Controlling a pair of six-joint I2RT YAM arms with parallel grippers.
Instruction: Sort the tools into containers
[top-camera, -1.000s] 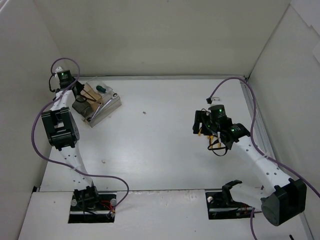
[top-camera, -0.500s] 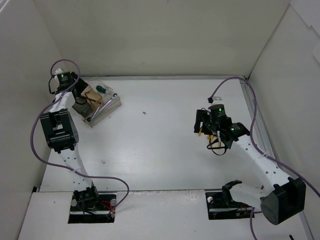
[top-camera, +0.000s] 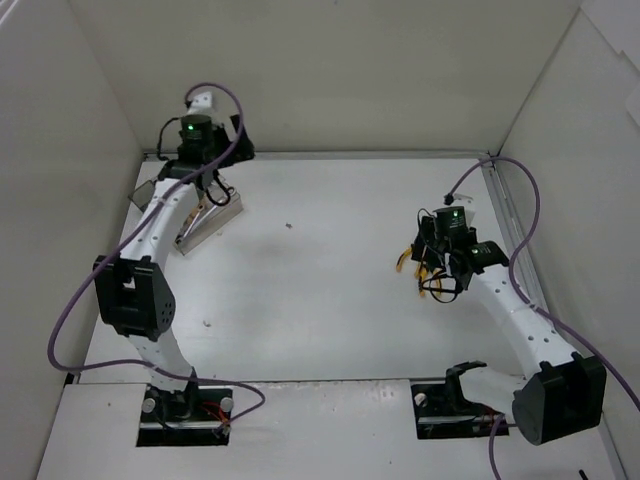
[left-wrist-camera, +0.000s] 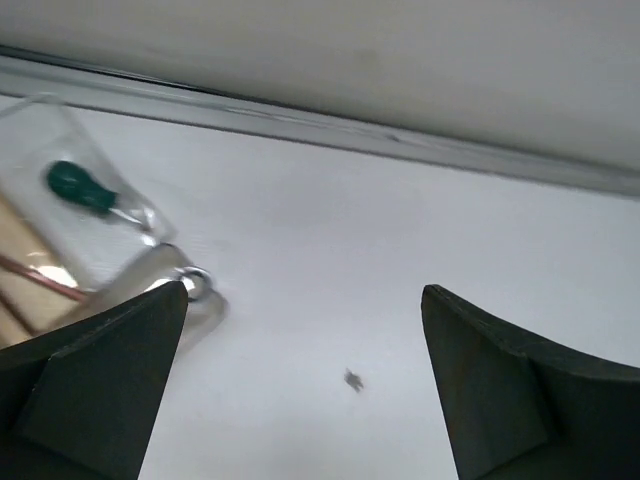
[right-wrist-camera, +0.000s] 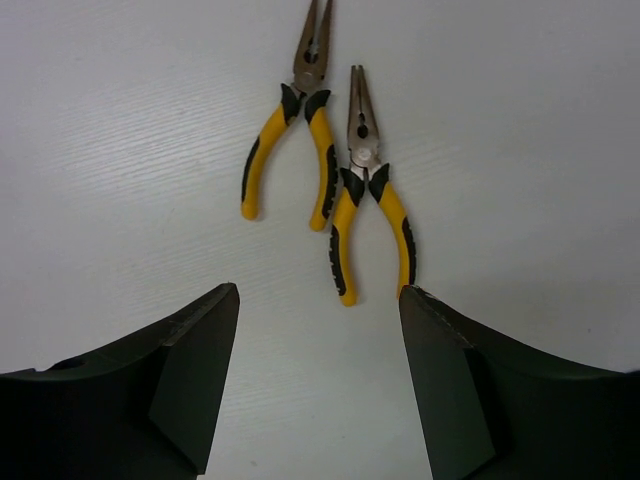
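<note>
Two yellow-and-black-handled pliers lie side by side on the white table, one (right-wrist-camera: 290, 150) to the left of the other (right-wrist-camera: 370, 195). My right gripper (right-wrist-camera: 319, 292) hovers open just short of their handles with nothing between its fingers; from above it (top-camera: 428, 258) covers most of the pliers (top-camera: 402, 262). The containers (top-camera: 207, 222) sit at the back left, partly under the left arm. A green-handled screwdriver (left-wrist-camera: 80, 187) lies in a clear box (left-wrist-camera: 35, 120), and a silver wrench's ring end (left-wrist-camera: 194, 281) shows by its corner. My left gripper (left-wrist-camera: 305, 292) is open and empty, raised near the back wall (top-camera: 232, 148).
A small dark speck (left-wrist-camera: 351, 379) lies on the table right of the containers. White walls close in the back and both sides. Purple cables loop off both arms (top-camera: 520, 255). The arm bases (top-camera: 180, 400) stand at the near edge.
My left gripper opened, rose off the containers and swung toward the back wall. My right gripper shifted slightly right over the pliers and narrowed a little.
</note>
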